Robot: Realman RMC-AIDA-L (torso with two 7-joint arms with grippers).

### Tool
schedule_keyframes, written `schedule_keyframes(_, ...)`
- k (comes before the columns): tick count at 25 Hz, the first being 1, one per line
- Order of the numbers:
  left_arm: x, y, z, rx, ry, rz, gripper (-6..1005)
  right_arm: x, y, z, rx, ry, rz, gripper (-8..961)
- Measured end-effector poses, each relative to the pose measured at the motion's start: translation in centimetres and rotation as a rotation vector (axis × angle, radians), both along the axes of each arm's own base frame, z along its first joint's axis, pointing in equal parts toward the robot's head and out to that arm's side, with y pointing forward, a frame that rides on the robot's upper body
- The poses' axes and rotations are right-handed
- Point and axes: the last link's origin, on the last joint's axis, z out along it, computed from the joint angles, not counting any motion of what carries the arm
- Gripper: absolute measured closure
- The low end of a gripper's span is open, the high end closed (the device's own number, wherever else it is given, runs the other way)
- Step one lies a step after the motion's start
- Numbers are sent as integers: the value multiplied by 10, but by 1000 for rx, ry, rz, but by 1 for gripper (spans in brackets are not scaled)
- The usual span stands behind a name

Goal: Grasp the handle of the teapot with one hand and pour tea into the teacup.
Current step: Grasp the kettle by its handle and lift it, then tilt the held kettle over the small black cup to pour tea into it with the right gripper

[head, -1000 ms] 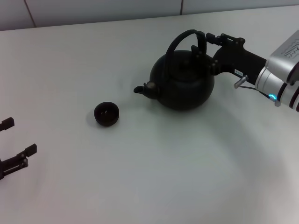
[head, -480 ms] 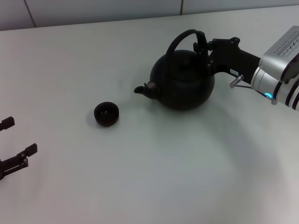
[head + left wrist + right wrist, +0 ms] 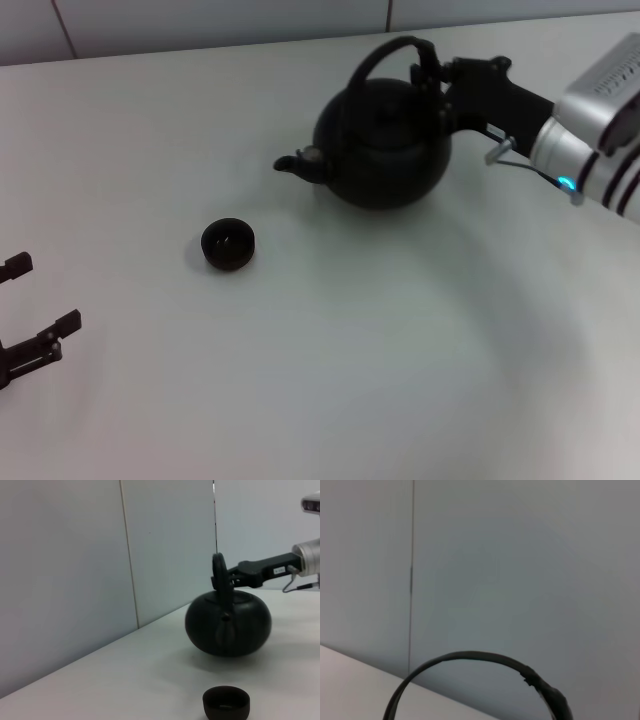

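Lifting clear of the surface (image 3: 330,400), the teapot (image 3: 385,150) now hangs higher and nearer the teacup (image 3: 228,244) than before, right pincer (image 3: 438,82) clenched on its handle (image 3: 385,58); carrying has begun. Left pincer (image 3: 30,315) idles, released.

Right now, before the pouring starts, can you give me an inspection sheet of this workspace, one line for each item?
Surface: white table, no spill seen.
Teapot: lifted off the table, lid on, spout facing the robot's left.
Handle: upright hoop, clamped on its ribbed side.
Teacup: upright on the table, to the left of the teapot and nearer the robot, apart from it.
Clutter: nothing seen.
Right gripper: shut on the handle.
Left gripper: open, low at the table's left edge, far from the teacup.
Cables: thin wire beside the right wrist.
Surroundings: plain panelled wall behind the table.
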Motion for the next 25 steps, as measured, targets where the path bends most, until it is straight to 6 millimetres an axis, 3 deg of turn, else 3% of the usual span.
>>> schedule_keyframes(12,2,0,-4,-3,-8,-5,152,-43,29,-15,-90,-81,89,875)
schedule_keyframes(25,6,2,-8,-5,-17,-11,152,-61,36,-19,-113,-150,170,875)
